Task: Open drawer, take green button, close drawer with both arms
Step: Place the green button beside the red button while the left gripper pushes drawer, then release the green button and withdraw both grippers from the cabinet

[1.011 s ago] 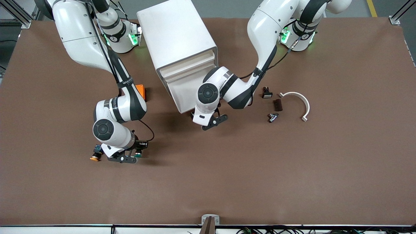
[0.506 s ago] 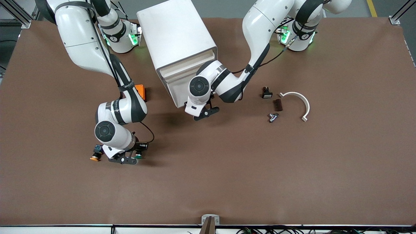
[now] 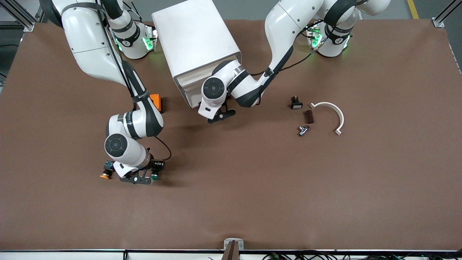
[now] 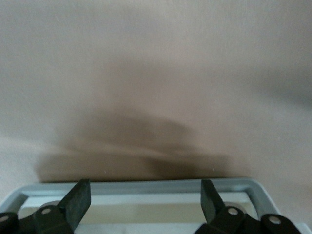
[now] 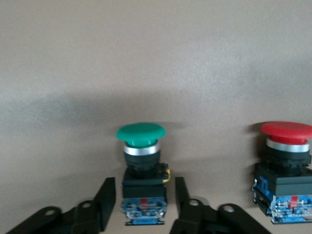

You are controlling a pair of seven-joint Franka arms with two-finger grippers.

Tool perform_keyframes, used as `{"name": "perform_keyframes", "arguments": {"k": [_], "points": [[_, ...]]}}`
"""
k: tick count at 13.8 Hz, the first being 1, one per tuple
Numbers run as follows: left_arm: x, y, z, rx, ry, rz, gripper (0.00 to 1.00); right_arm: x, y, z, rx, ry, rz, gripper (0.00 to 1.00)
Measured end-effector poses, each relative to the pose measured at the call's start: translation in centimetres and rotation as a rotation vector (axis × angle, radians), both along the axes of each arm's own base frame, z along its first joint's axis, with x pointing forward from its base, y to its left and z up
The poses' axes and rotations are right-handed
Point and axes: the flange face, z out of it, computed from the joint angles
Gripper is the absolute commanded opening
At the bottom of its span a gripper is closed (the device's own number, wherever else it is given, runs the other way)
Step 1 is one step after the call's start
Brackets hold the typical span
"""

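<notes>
Flanking the green button (image 5: 141,141) on the table (image 3: 252,187), our right pincer (image 5: 141,200) gapes slightly; left pincer (image 4: 145,197) wide at the drawer (image 4: 146,187).

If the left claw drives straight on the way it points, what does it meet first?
Probably the rim of the shallow white plastic drawer, which spans the open left claw just ahead of its fingertips; depth is unclear.

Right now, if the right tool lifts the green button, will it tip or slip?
The green button is probably stiff and dense for its size. Its wide cap over a narrower body may make it top-heavy, so it could tilt. The open right tool flanks its boxy black body, whose flat sides likely hold well.
</notes>
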Motion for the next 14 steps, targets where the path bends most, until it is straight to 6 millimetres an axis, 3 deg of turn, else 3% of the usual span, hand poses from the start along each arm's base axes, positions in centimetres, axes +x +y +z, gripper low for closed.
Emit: {"name": "perform_keyframes", "arguments": {"k": [5,7,11,14], "points": [[-1.4,-0.3,-0.6,-0.027,0.086,0.043,0.99,1.1,-1.0,1.8,-0.005,0.020,-0.002,1.00],[-1.7,-0.4,-0.8,-0.043,0.126,0.072,0.99,1.5,-1.8,3.7,-0.013,0.082,0.015,1.00],[-1.8,-0.5,-0.9,-0.059,0.160,0.100,0.99,1.4,-6.5,11.4,-0.021,0.177,0.046,1.00],[-1.4,-0.3,-0.8,-0.065,0.155,0.108,0.99,-0.4,-9.5,18.4,-0.082,0.222,0.054,1.00]]}}
